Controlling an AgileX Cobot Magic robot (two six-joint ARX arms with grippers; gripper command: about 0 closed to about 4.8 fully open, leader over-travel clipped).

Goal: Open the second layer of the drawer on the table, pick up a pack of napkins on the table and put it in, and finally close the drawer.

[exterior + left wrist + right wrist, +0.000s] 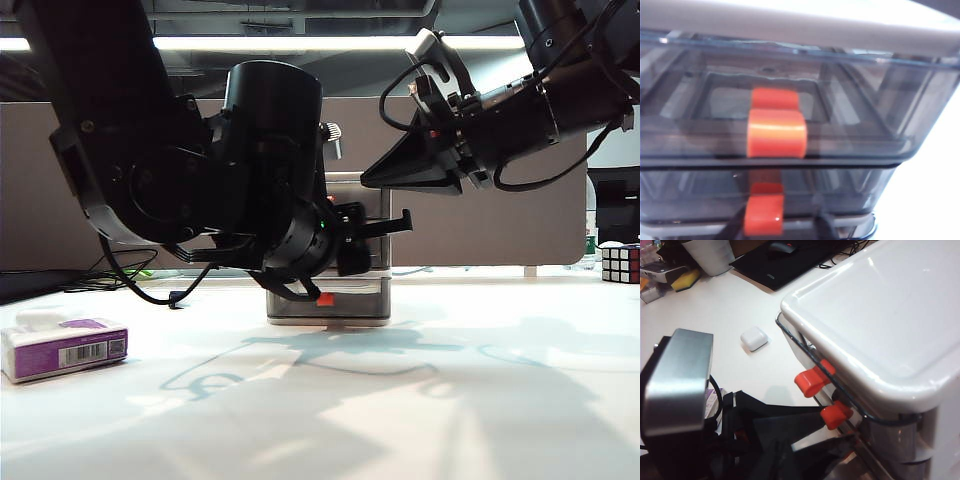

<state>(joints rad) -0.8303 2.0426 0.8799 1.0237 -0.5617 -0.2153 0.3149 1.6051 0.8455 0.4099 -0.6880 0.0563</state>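
The second layer of the drawer sits right in front of my left gripper, its red tab just below the tab of the top drawer. All the fronts look flush with the drawer unit, so I judge the opening step is not yet done. My left fingers reach toward the unit's front, but I cannot tell whether they are apart or pinched on anything. In the right wrist view the two upper tabs stick out just ahead of my left arm.

To do this well, I should settle on the lower of those two tabs, not the top one, close squarely across it, then pull straight out so the light unit does not slide on the table.

My right gripper hangs in front of the unit, at about lid height, its black fingers drawn together in a point, holding nothing.

The pack of napkins lies well off to my left arm's outer side, untouched.
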